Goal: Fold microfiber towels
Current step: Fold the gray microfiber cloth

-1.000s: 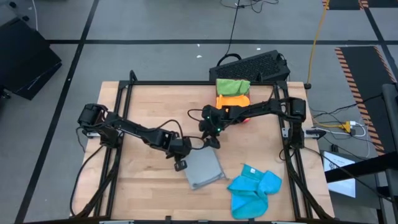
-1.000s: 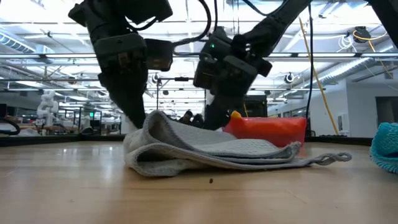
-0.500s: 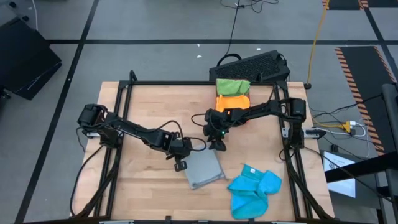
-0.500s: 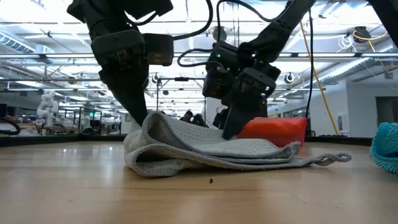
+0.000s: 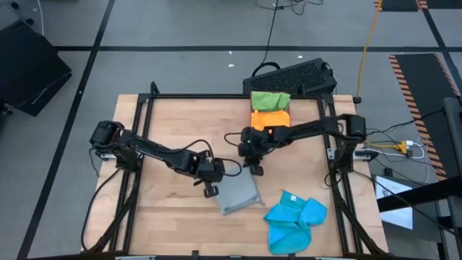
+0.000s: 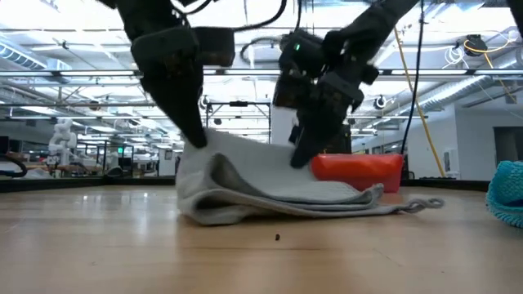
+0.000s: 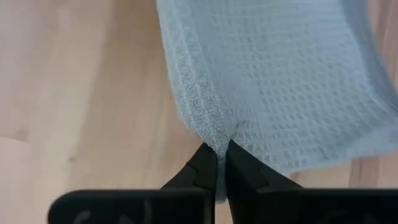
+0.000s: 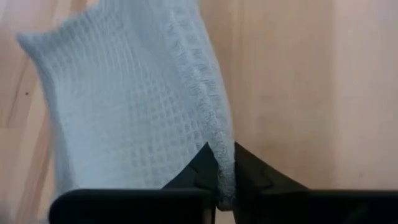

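Note:
A grey microfiber towel [image 5: 238, 195], folded into layers, lies in the middle of the table. My left gripper [image 5: 211, 189] is shut on its left side. My right gripper [image 5: 256, 170] is shut on its far right side. In the low view the towel [image 6: 278, 194] rises at its left under the left gripper [image 6: 196, 140], while its lower layers rest on the table. A blue towel [image 5: 294, 220] lies crumpled at the near right. A green towel [image 5: 270, 100] and an orange towel [image 5: 270, 118] lie folded at the far edge. My left gripper pinches the grey towel's hemmed corner [image 7: 214, 138] between its two fingertips, slanting down from the table's left. That corner is lifted off the table and the cloth slopes down from it; one layer or several, I cannot tell. My right gripper pinches the towel's hemmed edge [image 8: 222, 144] between its two fingertips, slanting down from the table's far right. The edge [image 6: 304, 163] is raised a little above the layers lying below it.
A red tray [image 6: 357, 171] stands behind the towel, under the right arm, below the orange towel. A black keyboard [image 5: 292, 74] lies beyond the table's far edge. Bare wood stretches across the table's left half and near-left corner.
My right gripper has moved a little to the right and taken hold of the grey towel's far edge. My left gripper has risen a little, lifting the towel's left corner. The towel's right tail has slid slightly left.

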